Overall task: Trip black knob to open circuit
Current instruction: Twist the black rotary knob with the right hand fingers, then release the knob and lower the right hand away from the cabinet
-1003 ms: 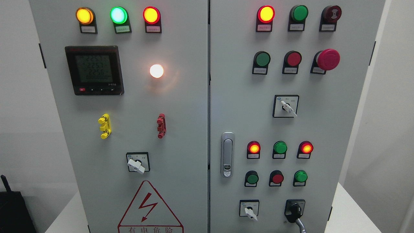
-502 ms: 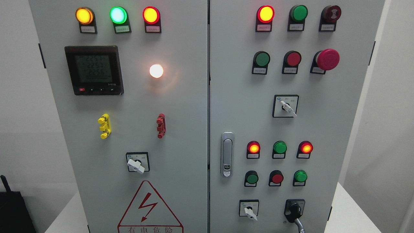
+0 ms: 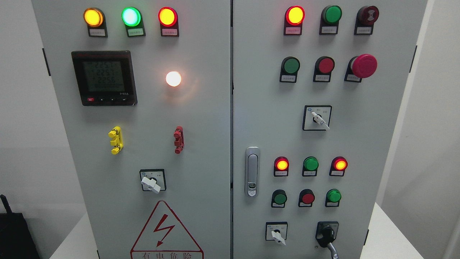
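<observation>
- The black knob [image 3: 326, 233] sits at the bottom right of the cabinet's right door [image 3: 359, 144], just right of a small white switch [image 3: 277, 234] and below a row of three round buttons.
- Its handle points down and slightly to the right, toward the lower edge of the view. Nothing is touching it.
- Neither robot hand shows anywhere in the head view, so I cannot tell whether the fingers are released, clenched or grasping anything.
- Measured from the black knob: the door latch [image 3: 252, 172] is up and to the left, and the red mushroom button [image 3: 363, 66] is far above.
- Many lamps are lit: three across the top of the left door, a white lamp [image 3: 173, 78] to the right of the meter [image 3: 104, 77], a red one at the top of the right door, and two red ones above the knob. The meter shows figures.
- Judgement: the task looks not yet begun. With lamps glowing and the meter live, the circuit appears to be closed.
- What is left, as I judge it: bring a hand up to the black knob, close the fingers around the handle, and turn it to the tripped position.
- Which direction trips it cannot be read from here; the marks by the knob are too small.
</observation>
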